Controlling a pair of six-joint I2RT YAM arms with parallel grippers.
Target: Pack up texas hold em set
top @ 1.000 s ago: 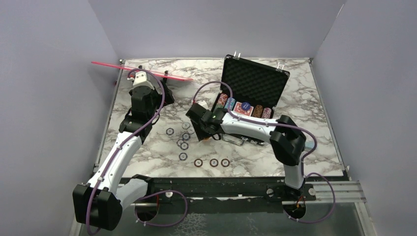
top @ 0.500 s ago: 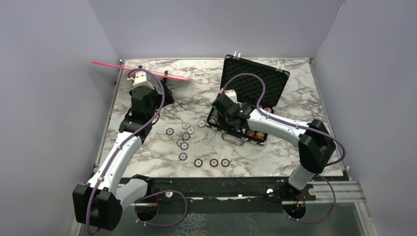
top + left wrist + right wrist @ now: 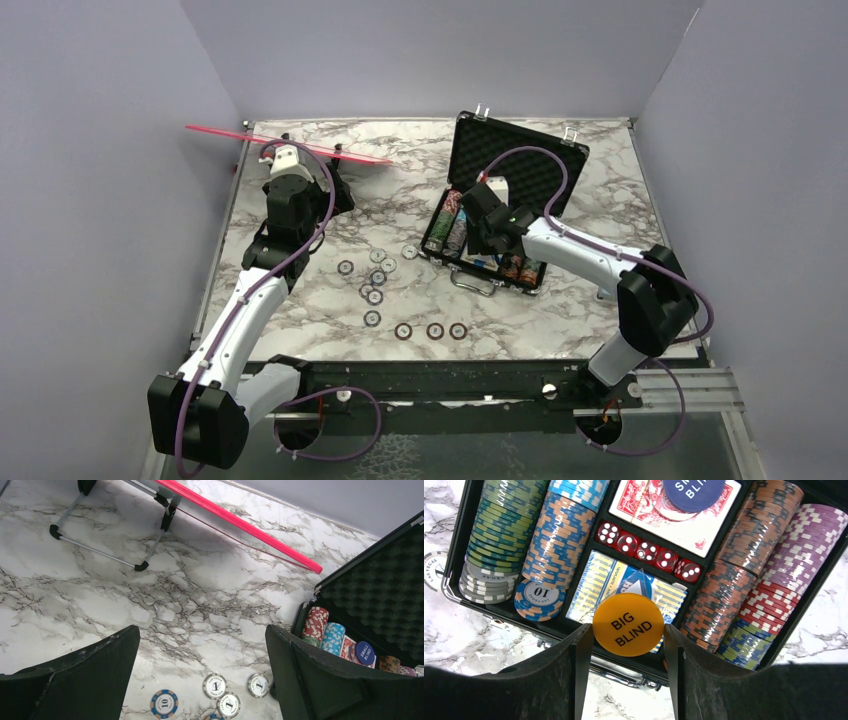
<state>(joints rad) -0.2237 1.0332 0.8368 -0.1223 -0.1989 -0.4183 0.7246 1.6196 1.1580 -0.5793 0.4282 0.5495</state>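
Orange button (image 3: pixel 628 624) pinched over the open case (image 3: pixel 515 165)
The right gripper (image 3: pixel 626 642) pinches the smooth round button above ridged chip stacks (image 3: pixel 549 540); the foam-lined black case sits centre right; left gripper (image 3: pixel 201 630) spread wide over marble worktop (image 3: pixel 100 600).

The left arm (image 3: pixel 235 325) and the right arm (image 3: pixel 580 252) are built of white shells joined by blocky black joints. A purple cable (image 3: pixel 525 151) is looped along each. The left tool (image 3: pixel 201 635) and the right tool (image 3: pixel 628 630) are fitted with matte black, wedge-shaped fingers (image 3: pixel 320 680).
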